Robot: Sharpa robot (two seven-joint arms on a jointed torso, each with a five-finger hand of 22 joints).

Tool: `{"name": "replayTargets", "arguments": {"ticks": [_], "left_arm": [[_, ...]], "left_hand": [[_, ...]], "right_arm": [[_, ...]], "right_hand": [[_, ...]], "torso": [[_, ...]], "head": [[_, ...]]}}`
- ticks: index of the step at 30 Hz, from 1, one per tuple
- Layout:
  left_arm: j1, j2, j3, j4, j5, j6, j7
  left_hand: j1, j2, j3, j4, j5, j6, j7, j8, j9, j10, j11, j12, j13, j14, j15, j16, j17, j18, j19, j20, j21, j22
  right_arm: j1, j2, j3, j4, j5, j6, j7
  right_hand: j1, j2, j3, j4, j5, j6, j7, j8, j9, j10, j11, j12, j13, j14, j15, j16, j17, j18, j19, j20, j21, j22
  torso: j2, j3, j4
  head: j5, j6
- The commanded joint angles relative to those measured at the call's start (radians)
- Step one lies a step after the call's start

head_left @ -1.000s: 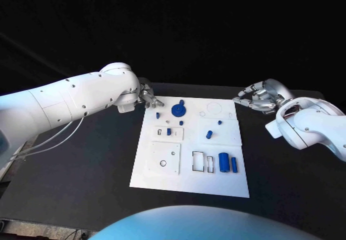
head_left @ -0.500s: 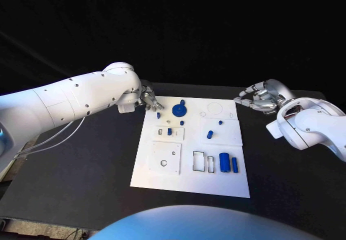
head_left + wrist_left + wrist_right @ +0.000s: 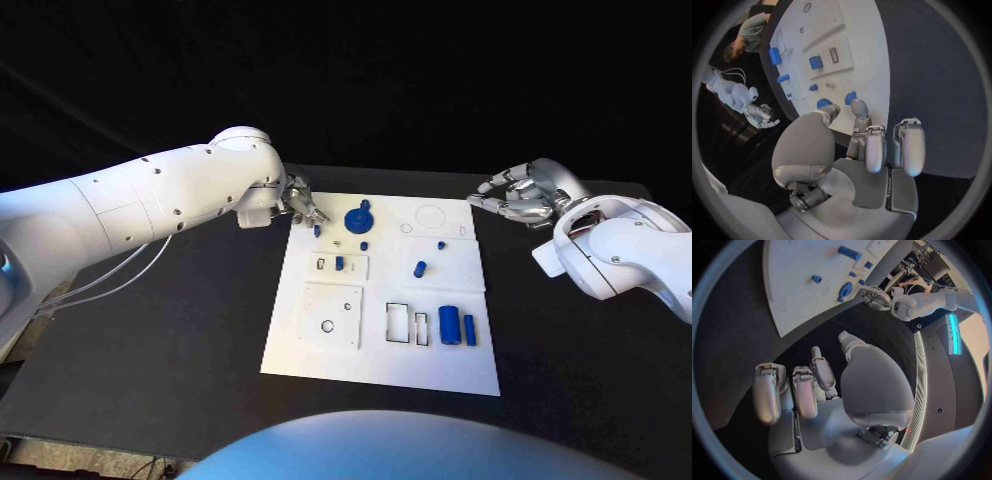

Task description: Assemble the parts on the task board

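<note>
My left hand (image 3: 299, 200) hangs empty, fingers loosely apart, over the task board's (image 3: 378, 358) far corner on the black tabletop (image 3: 173, 340).

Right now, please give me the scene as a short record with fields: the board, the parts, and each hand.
board: white task board on the black table
parts: round blue part near the far edge; two blue bars side by side near the right edge
left hand: left hand at the board's far left corner, holding nothing
right hand: right hand off the board's far right corner, fingers curled, empty
</note>
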Motion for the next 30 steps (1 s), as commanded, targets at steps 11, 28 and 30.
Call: {"name": "replayTargets", "arguments": {"ticks": [11, 28, 30], "left_arm": [[-0.001, 0.009, -0.004, -0.007, 0.018, 0.025, 0.013], [-0.002, 0.012, -0.006, -0.016, 0.026, 0.027, 0.01], [-0.002, 0.013, -0.007, -0.018, 0.028, 0.029, 0.01]], "left_hand": [[0.024, 0.012, 0.0, -0.001, 0.013, 0.013, -0.003, 0.012, 0.0, 0.009, -0.003, 0.009, 0.002, 0.103, -0.002, 0.005, 0.251, 0.013, 0.039, -0.002, -0.002, 0.206], [0.082, 0.035, 0.033, -0.005, -0.008, 0.014, -0.009, 0.026, 0.002, 0.009, -0.008, 0.01, -0.002, 0.103, -0.006, 0.005, 0.25, 0.013, 0.04, -0.006, -0.003, 0.207], [0.092, 0.038, 0.04, -0.006, -0.012, 0.014, -0.009, 0.029, 0.003, 0.009, -0.008, 0.009, -0.004, 0.103, -0.006, 0.004, 0.25, 0.013, 0.04, -0.007, -0.003, 0.207]], "right_arm": [[-0.001, 0.002, 0.0, 0.0, -0.004, 0.004, 0.005], [-0.001, 0.002, 0.0, 0.0, -0.004, 0.002, 0.006], [-0.001, 0.002, 0.0, 0.001, -0.004, 0.002, 0.006]], "right_hand": [[-0.002, 0.004, -0.005, -0.002, 0.007, -0.002, -0.002, 0.007, 0.002, -0.006, 0.001, -0.004, -0.001, 0.096, -0.002, -0.006, 0.231, 0.012, 0.023, -0.001, -0.006, 0.191], [-0.002, 0.004, -0.005, -0.002, 0.007, -0.002, -0.002, 0.007, 0.002, -0.006, 0.001, -0.004, -0.001, 0.096, -0.002, -0.006, 0.231, 0.012, 0.023, -0.001, -0.006, 0.191], [-0.002, 0.004, -0.005, -0.002, 0.007, -0.002, -0.002, 0.007, 0.002, -0.006, 0.001, -0.004, -0.001, 0.096, -0.002, -0.006, 0.231, 0.012, 0.023, -0.001, -0.006, 0.191]], "torso": [[0.001, -0.0004, -0.0001], [0.001, 0.0005, 0.0], [0.001, 0.0004, -0.0004]], "head": [[0.0, 0.0], [-0.001, 0.0], [-0.001, 0.0]]}}
